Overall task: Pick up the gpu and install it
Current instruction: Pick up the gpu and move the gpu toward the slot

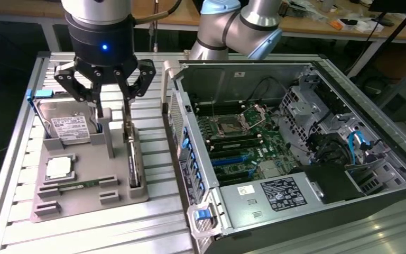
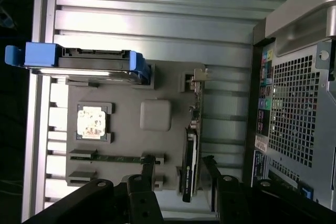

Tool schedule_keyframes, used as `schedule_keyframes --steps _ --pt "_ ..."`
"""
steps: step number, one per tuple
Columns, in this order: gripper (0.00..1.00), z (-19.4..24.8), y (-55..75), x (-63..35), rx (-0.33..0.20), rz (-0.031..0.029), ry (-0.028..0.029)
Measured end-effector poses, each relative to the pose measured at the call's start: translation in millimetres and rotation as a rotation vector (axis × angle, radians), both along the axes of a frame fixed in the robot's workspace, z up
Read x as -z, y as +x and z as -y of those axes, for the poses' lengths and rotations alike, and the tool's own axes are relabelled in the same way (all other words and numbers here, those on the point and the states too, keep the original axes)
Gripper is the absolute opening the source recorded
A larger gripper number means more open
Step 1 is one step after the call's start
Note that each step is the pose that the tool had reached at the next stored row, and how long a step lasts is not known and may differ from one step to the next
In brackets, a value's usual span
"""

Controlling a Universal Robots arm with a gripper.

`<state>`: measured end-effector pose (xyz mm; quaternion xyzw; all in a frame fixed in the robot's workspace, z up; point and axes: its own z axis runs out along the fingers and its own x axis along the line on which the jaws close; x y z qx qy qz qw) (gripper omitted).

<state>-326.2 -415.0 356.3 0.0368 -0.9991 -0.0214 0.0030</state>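
**Clerk:** Exterior view, first entry?

**Checker:** Claw (image 1: pixel 113 120), on the arm, low over the grey holder tray (image 1: pixel 83 203) on the slatted desk (image 1: pixel 118 233). Fingers spread wide, nothing held.

**Clerk:** The gpu?

**Checker:** gpu (image 1: pixel 133 164), standing on edge in the tray's slot, on the side nearest the computer case (image 1: pixel 280 153). One finger comes down by its upper end. The other hangs over the tray beside it.

**Clerk:** Remaining stock?

**Checker:** Hard drive (image 1: pixel 65 127), propped in the tray toward the exterior view's left. Processor chip (image 1: pixel 60 168), flat in its recess. Memory stick (image 1: pixel 83 185), in a slot. Case open, motherboard (image 1: pixel 234 143) exposed.

**Clerk:** Wrist view?

**Checker:** Claw (image 2: pixel 178 162) gaping, with the gpu (image 2: pixel 190 156) edge-on between its fingers (image 2: pixel 148 163), nearer one than the other. I cannot tell whether they touch. Hard drive (image 2: pixel 94 61) in a blue caddy, processor chip (image 2: pixel 93 121), memory stick (image 2: pixel 113 157), tray (image 2: pixel 131 93). The computer case (image 2: pixel 299 114) shows a perforated panel alongside the tray.
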Motion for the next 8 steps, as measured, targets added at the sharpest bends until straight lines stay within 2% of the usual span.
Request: schedule_keyframes --steps 8 --pt "0.48 2.6 2.6 16.8 0.0 0.0 0.0"
